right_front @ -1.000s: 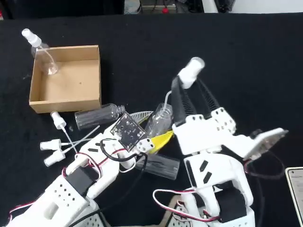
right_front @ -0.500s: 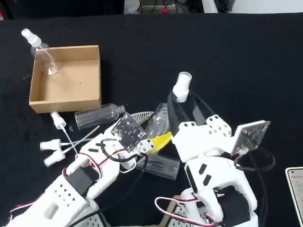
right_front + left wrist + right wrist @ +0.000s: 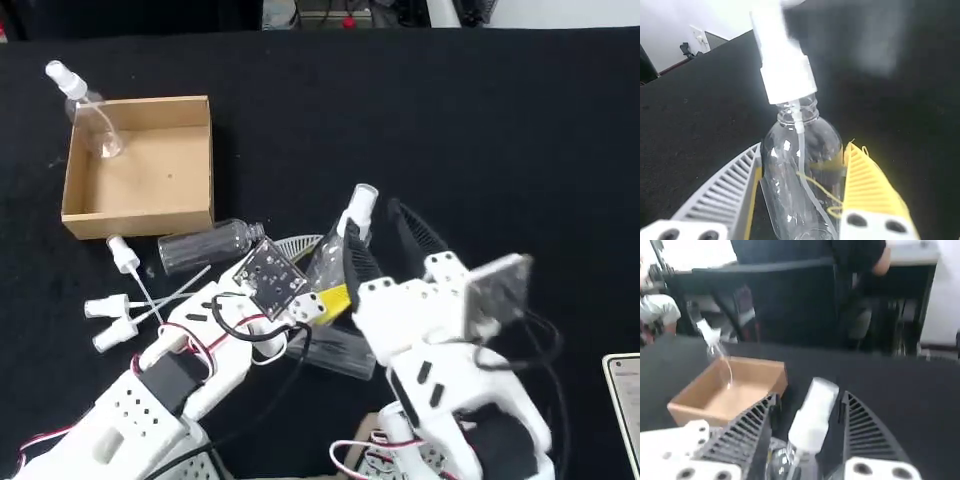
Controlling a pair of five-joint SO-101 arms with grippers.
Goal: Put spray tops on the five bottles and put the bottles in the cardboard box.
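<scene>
Closest to the arm bases, one bare bottle (image 3: 335,350) lies on the black table (image 3: 520,120), partly under the arms and without a top. Just beyond it, the left gripper (image 3: 320,268) is closed on the held bottle (image 3: 800,190). Its grey and yellow jaws press the clear body from both sides. The right gripper (image 3: 809,397) stands over the neck of this bottle with its black jaws on both sides of a spray top (image 3: 358,203), and it is opening. In the left wrist view the thin tube is already inside the bottle, while the white collar sits tilted at the neck and is not yet pushed down. I judge that this top is only half fitted.

Farther out, three loose spray tops (image 3: 104,306) lie near each other on the table. Beside them a capless bottle (image 3: 210,246) lies just in front of the cardboard box (image 3: 140,215). Farthest away, one finished bottle (image 3: 95,125) with its top on leans in the far corner of the box.

So one bottle looks done, one is being worked on, and two are waiting. I count four bottles in all.
</scene>
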